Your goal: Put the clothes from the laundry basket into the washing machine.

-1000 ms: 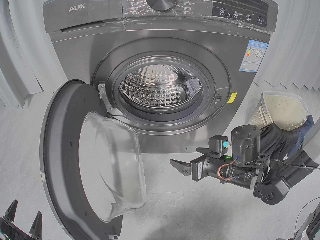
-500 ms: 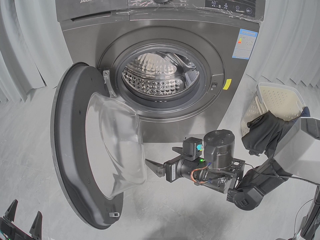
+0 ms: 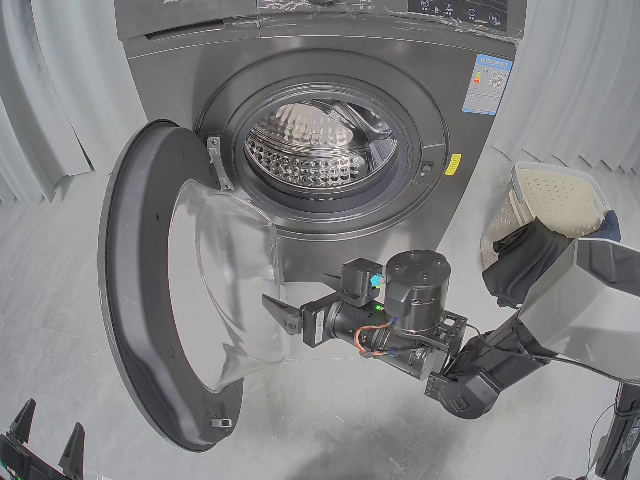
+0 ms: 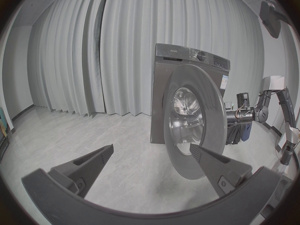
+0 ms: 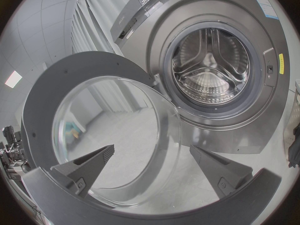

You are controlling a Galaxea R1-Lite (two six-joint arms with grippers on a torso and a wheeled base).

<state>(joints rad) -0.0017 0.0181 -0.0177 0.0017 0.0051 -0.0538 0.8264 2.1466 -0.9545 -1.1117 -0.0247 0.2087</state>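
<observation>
The grey washing machine stands with its round door swung open to the left, and its steel drum holds no clothes. A white laundry basket sits on the floor at the right, with dark clothes draped over its near rim and a blue piece behind. My right gripper is open and empty, low in front of the machine, right by the door's glass bowl. In the right wrist view its fingers frame the glass bowl and drum. My left gripper is open at the bottom left.
Pale curtains hang behind and beside the machine. The grey tiled floor in front is bare. In the left wrist view the open door stands between my left gripper and the right arm.
The head view has pulled back from the machine. My right gripper has moved left, from mid-floor to beside the door's glass bowl. The left gripper keeps its place.
</observation>
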